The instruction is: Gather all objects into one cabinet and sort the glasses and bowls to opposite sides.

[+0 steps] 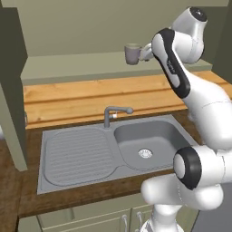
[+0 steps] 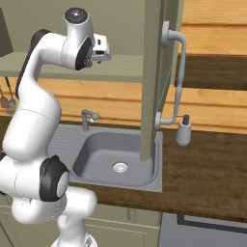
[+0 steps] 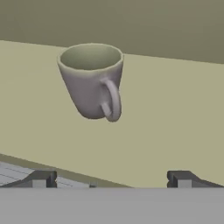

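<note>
One grey mug (image 1: 132,54) is in sight, standing upright on the olive-green cabinet shelf (image 1: 68,67) above the sink. In the hand view the same mug (image 3: 93,80) sits on the flat pale-green shelf surface (image 3: 175,118) with its handle turned toward the camera and its mouth open upward; nothing is visible inside it.

Below the shelf there is one steel sink (image 1: 149,145) with a single basin and one ribbed draining board (image 1: 77,156) to its left, one grey tap (image 1: 113,113) behind the basin, and one round drain (image 1: 145,153) in the basin floor. A wooden counter (image 1: 90,97) runs behind the sink. In the right base view one tall olive-green cabinet door (image 2: 152,77) stands open edge-on, carrying one long pale-grey curved bar handle (image 2: 177,77). One pale soap dispenser (image 2: 183,131) stands on the dark counter near the door's lower end, and some dark utensils (image 2: 6,96) hang at the far left; I cannot count them surely.

The arm rises from the base, bends back at its elbow and reaches up and forward to shelf height, its wrist level with the mug. The gripper (image 3: 111,178) points horizontally at the mug, just short of it and not touching. Its two dark fingertips (image 3: 40,179) stand wide apart at the bottom of the hand view, spread with nothing between them.
</note>
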